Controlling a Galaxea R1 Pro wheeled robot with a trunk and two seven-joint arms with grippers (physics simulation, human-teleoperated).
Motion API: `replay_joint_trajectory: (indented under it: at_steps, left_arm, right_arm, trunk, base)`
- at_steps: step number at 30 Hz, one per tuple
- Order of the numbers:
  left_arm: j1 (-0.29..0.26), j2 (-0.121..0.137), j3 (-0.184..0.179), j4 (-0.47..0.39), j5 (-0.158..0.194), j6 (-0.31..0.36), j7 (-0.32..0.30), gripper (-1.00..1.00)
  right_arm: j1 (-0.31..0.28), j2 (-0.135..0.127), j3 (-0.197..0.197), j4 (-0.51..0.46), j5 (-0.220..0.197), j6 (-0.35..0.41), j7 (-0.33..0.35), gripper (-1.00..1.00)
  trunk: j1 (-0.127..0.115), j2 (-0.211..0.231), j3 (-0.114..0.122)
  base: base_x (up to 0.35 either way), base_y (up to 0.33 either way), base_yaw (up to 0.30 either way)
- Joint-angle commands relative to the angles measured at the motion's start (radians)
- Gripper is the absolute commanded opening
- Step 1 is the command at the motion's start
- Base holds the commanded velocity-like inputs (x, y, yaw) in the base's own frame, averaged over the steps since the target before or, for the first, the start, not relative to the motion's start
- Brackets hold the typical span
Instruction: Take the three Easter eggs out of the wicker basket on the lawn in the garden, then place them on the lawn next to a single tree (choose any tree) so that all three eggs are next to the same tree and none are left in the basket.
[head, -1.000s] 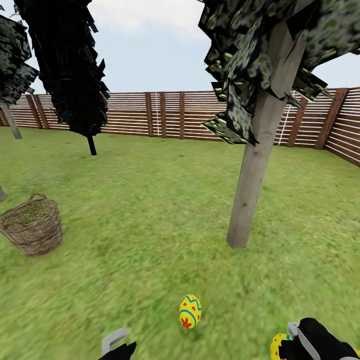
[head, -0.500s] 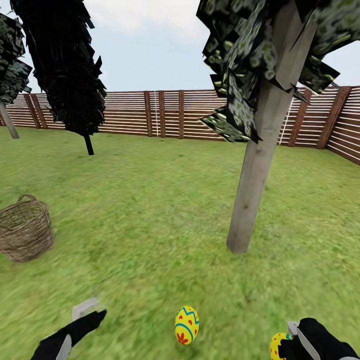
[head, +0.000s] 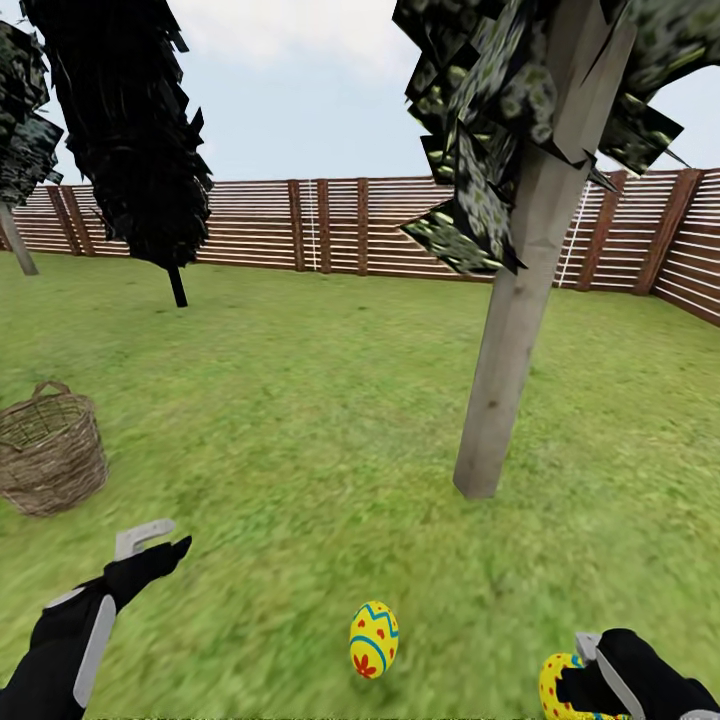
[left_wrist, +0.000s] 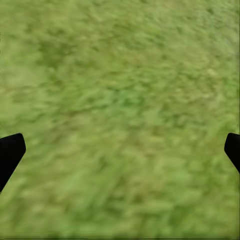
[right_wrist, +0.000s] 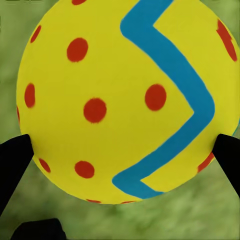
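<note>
Your left gripper (head: 150, 540) has swung up and out toward the basket (head: 50, 455), fingers spread wide over bare lawn (head: 300, 420). Your right gripper (head: 585, 670) clamps a spotted egg (right_wrist: 120, 100). Another egg (head: 373, 639) stands on the grass near the tree (head: 500, 370).

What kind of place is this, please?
Most likely a fenced garden outdoors: a green lawn, a brown slatted wooden fence along its far edge, and trees, such as the pale-trunked tree, under open sky.
</note>
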Motion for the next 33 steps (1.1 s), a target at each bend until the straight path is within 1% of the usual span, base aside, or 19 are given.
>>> replay_joint_trajectory:
  at_steps: [1,2,10,14,16,18,19,21,27,30,33]
  left_arm:
    - [-0.001,0.000,0.002,-0.001,0.008,0.008,-0.002,1.00]
    - [-0.001,0.000,0.003,0.000,0.008,0.008,-0.001,1.00]
    - [-0.001,-0.003,0.002,0.017,0.007,0.009,0.002,1.00]
    - [-0.001,-0.009,0.002,0.045,0.007,0.008,0.002,1.00]
    - [-0.001,-0.009,0.002,0.055,0.007,0.008,0.002,1.00]
    - [-0.001,-0.009,0.002,0.059,0.007,0.008,0.002,1.00]
    - [-0.001,-0.009,0.002,0.069,0.007,0.008,0.002,1.00]
    - [-0.001,-0.009,0.002,0.079,0.007,0.007,0.002,1.00]
    - [-0.001,-0.010,0.002,0.083,0.009,0.006,0.002,1.00]
    - [-0.001,-0.010,0.002,0.100,0.009,0.006,0.001,1.00]
    - [-0.001,-0.011,0.002,0.110,0.009,0.006,0.000,1.00]
  right_arm:
    - [0.000,-0.002,0.008,-0.006,-0.010,0.005,-0.003,-1.00]
    - [0.000,-0.003,0.008,-0.010,-0.010,0.005,-0.003,-1.00]
    - [0.000,-0.006,0.008,-0.012,-0.007,0.005,-0.005,-1.00]
    - [-0.001,-0.004,0.007,-0.015,-0.008,0.004,-0.004,-1.00]
    - [-0.001,0.000,0.013,-0.053,0.000,0.008,-0.004,-1.00]
    - [0.000,0.002,0.013,-0.068,0.004,0.012,-0.006,-1.00]
    - [0.000,0.005,0.009,-0.107,0.002,0.011,-0.010,-1.00]
    - [-0.001,0.005,0.005,-0.128,-0.005,0.014,-0.013,-1.00]
    - [-0.001,-0.002,0.005,-0.134,-0.008,0.010,-0.014,-1.00]
    - [-0.001,-0.004,-0.008,-0.133,-0.007,0.010,-0.015,-1.00]
    - [0.000,-0.005,-0.011,-0.133,-0.006,0.010,-0.016,-1.00]
  trunk:
    - [0.004,-0.008,-0.004]
    - [0.008,-0.015,-0.007]
    - [0.011,-0.017,-0.038]
    - [0.013,-0.017,-0.054]
    - [0.014,-0.018,-0.061]
    - [0.015,-0.018,-0.069]
    - [0.015,-0.019,-0.073]
    - [0.016,-0.019,-0.081]
    - [0.019,-0.021,-0.104]
    - [0.020,-0.021,-0.116]
    - [0.021,-0.022,-0.127]
  base:
    - [0.000,0.000,0.000]
    - [0.000,0.000,0.000]
    - [0.000,0.000,0.000]
    - [0.000,0.000,0.000]
    - [0.000,0.000,0.000]
    - [0.000,0.000,0.000]
    - [0.000,0.000,0.000]
    - [0.000,0.000,0.000]
    - [0.000,0.000,0.000]
    - [0.000,0.000,0.000]
    - [0.000,0.000,0.000]
